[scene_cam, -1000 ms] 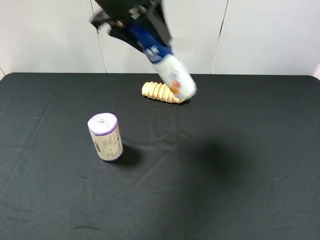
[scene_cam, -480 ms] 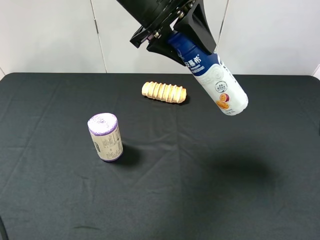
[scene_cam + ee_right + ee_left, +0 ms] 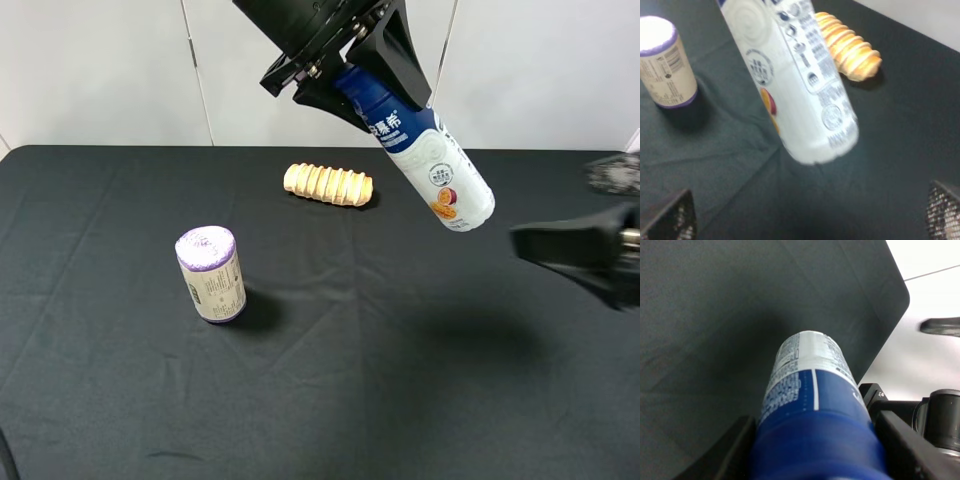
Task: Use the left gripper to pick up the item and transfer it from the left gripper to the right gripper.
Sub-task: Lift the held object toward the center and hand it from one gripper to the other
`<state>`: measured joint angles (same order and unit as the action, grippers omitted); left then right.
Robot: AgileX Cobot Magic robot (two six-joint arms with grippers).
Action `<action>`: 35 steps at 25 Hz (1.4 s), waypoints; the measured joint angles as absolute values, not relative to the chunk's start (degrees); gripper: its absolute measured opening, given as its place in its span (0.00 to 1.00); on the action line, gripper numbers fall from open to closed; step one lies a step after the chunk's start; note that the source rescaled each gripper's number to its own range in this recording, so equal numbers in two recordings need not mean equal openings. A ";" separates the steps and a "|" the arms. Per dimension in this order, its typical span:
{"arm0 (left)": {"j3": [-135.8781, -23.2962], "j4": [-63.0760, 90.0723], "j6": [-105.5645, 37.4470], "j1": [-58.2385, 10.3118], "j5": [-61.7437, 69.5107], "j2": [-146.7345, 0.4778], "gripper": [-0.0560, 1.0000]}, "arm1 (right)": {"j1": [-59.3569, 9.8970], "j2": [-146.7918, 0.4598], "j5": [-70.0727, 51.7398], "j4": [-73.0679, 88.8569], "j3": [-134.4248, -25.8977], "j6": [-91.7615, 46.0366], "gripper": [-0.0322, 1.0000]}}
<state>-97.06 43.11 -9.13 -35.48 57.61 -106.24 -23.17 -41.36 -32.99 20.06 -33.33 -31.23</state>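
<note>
From the high view, the left hand [image 3: 365,85], a black claw with wedge-shaped fingers, was clamped on the blue upper part of the bottle [image 3: 428,165] and held it in the air above the back of the surface [image 3: 120,400]. The bottle was slim and smooth and slanted with its white rounded base lowest, toward the right side; it carried white characters on the blue band and a small orange mark near the base. The surface was covered in matte black cloth with faint creases. On it lay a ridged tan roll [image 3: 328,185] on its side near the back, and a stubby cylinder [image 3: 210,275] with a purple top and a printed paper label stood nearer the front left, well apart from the roll. The right hand [image 3: 565,212] showed at the right edge as a blurred dark shape, apart from the bottle. In the left wrist view, the bottle [image 3: 810,405] filled the middle, its blue glossy label with fine white print squeezed between two black fingers [image 3: 735,450]. In the right wrist view, the bottle's white body [image 3: 800,85] hung over the cloth, the roll [image 3: 850,52] and cylinder [image 3: 667,62] beyond it; the right hand's two mesh-textured pads [image 3: 675,220] sat wide apart, holding nothing.
</note>
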 joint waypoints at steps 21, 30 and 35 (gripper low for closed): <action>-97.06 43.11 -9.33 -35.48 57.71 -106.24 0.07 | -30.69 -62.19 -15.94 20.06 -37.43 -34.44 1.00; -97.06 43.16 -9.33 -35.48 57.73 -106.24 0.07 | -30.69 -64.23 -13.08 20.06 -37.43 -34.48 1.00; -97.06 43.59 -9.33 -35.48 57.35 -106.24 0.07 | -30.87 -64.23 -13.12 19.77 -37.43 -35.00 0.06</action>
